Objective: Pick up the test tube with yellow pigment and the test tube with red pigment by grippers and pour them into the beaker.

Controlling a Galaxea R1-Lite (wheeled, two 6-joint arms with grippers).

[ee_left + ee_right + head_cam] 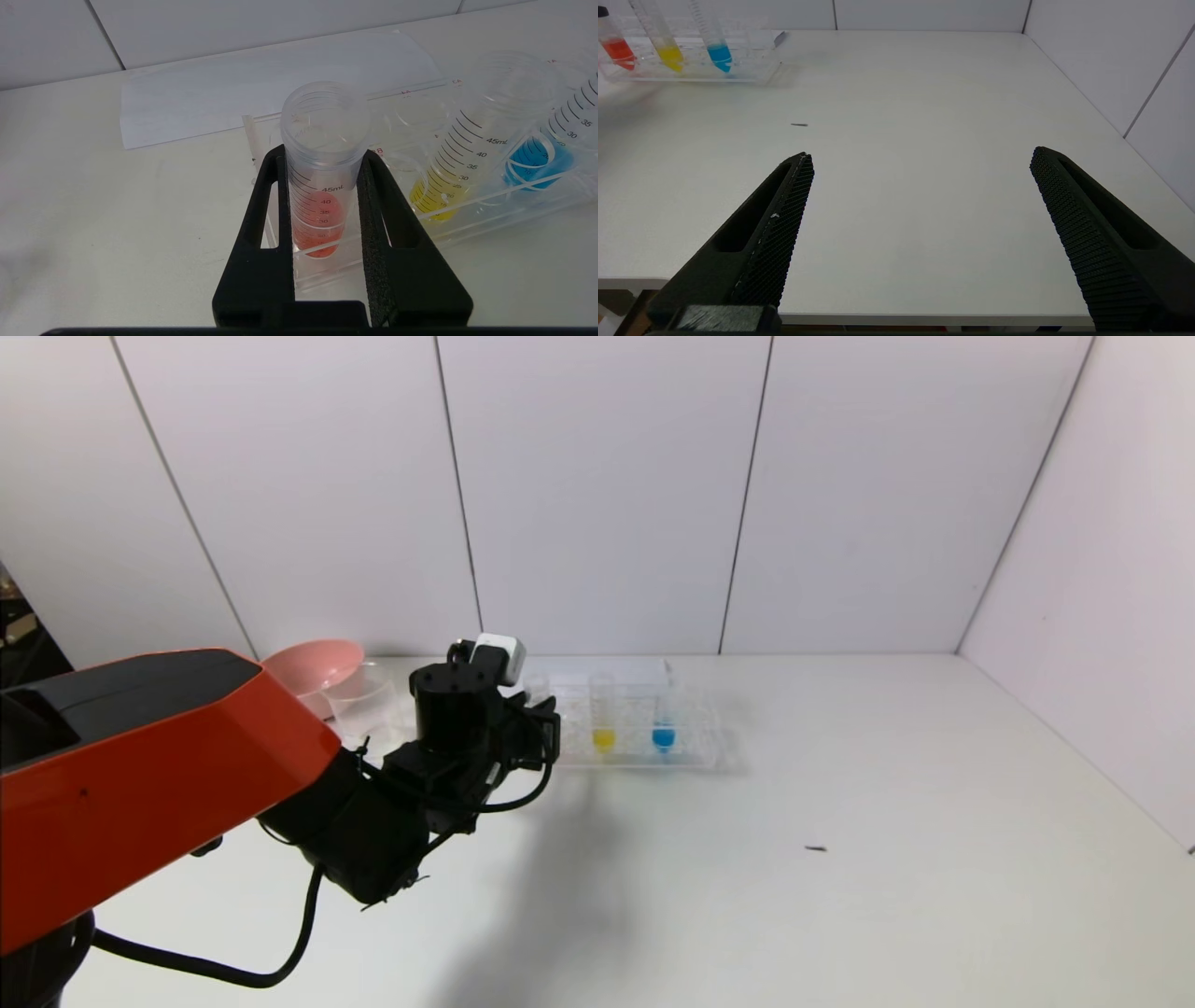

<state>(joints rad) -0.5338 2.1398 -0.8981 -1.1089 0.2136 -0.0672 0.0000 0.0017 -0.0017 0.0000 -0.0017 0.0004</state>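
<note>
Bright, even light from overhead fills all three views, and the white bench [840, 784] shows no harsh glare. A soft grey shadow spreads on the bench beneath the left arm [140, 775]. In the left wrist view, the blue-liquid tube [537, 158] sits slightly out of focus near the frame's edge.
</note>
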